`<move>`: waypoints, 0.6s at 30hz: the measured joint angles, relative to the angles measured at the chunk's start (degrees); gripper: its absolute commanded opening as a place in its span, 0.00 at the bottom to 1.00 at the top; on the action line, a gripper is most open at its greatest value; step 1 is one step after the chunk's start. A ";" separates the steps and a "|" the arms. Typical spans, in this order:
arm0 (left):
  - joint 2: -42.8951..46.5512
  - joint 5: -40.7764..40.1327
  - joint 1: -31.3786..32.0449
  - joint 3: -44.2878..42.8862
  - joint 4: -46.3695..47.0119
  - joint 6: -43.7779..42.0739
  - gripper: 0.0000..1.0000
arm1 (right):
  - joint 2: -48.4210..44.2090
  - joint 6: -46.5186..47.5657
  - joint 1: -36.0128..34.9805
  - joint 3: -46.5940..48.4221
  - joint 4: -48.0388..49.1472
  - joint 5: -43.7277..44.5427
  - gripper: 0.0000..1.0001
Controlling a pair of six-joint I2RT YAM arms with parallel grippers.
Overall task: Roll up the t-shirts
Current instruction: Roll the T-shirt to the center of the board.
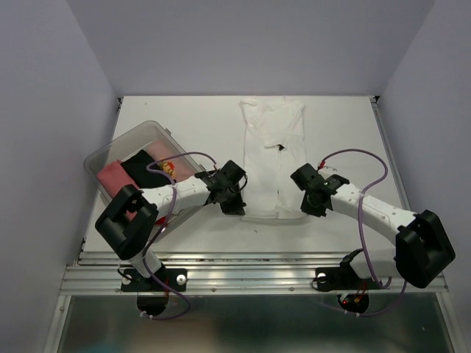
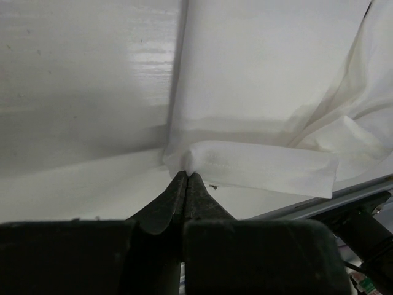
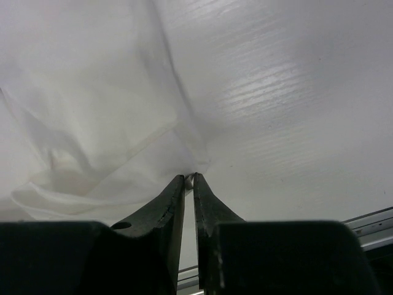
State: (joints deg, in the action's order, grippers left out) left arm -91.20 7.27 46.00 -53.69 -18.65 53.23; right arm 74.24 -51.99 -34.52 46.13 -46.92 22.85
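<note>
The white t-shirt [image 1: 274,158] lies flat, so I would roll from its near hem: left gripper [image 2: 186,176] pressed together, right gripper [image 3: 189,179] slightly parted.

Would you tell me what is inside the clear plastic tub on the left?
A salmon-pink t-shirt, a black t-shirt and a bit of red-yellow print show inside the tub. The left arm crosses its near side, covering whatever lies beneath.
</note>
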 measured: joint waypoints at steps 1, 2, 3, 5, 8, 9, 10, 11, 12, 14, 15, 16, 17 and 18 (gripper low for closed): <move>-0.24 -0.22 0.00 -0.48 -0.04 -0.26 0.23 | 0.26 0.13 0.07 0.07 0.28 0.24 0.23; -0.24 -0.31 0.00 -0.74 -0.04 -0.33 0.30 | 0.52 0.26 0.26 0.09 0.68 0.42 0.25; -0.24 -0.52 0.00 -0.98 -0.02 -0.57 0.42 | 0.81 0.37 0.46 0.15 0.96 0.52 0.29; -0.24 -1.05 0.00 -1.44 -0.04 -0.81 0.49 | 1.05 0.85 0.72 0.42 1.46 0.72 0.39; -0.24 -2.14 0.00 -2.23 -0.98 -1.44 0.61 | 1.05 1.11 0.76 1.11 2.01 0.79 0.47; -0.24 -2.75 0.00 -2.73 -1.55 -1.73 0.63 | 1.05 1.25 0.76 1.53 2.29 0.76 0.48; -0.22 -3.15 0.00 -3.17 -2.03 -1.86 0.63 | 0.98 1.25 0.76 1.81 2.47 0.74 0.50; -0.22 -3.54 0.00 -3.82 -2.56 -2.16 0.63 | 0.74 1.25 0.76 2.12 2.67 0.74 0.51; -0.11 -4.74 0.00 -4.81 -3.37 -2.54 0.63 | 0.35 1.27 0.76 2.23 2.82 0.72 0.52; 0.37 -6.25 0.02 -6.16 -4.31 -3.06 0.63 | -1.44 1.25 0.76 2.25 2.86 0.70 0.53; 0.85 -7.10 0.07 -6.84 -4.81 -3.32 0.63 | -2.64 1.33 0.76 2.25 2.84 0.68 0.53; 1.73 -8.31 0.20 -7.63 -5.40 -3.69 0.61 | -4.26 1.51 0.79 2.27 2.86 0.59 0.52; 2.80 -9.68 0.35 -8.44 -6.03 -4.04 0.59 | -5.51 1.66 0.79 2.27 2.86 0.39 0.47; 3.43 -10.60 0.50 -8.98 -6.40 -4.37 0.57 | -6.84 2.14 0.79 2.32 2.84 0.11 0.44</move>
State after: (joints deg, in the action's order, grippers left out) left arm -87.77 -3.33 46.50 -62.67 -25.06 48.86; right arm 67.40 -49.84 -33.74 48.45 -44.07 22.96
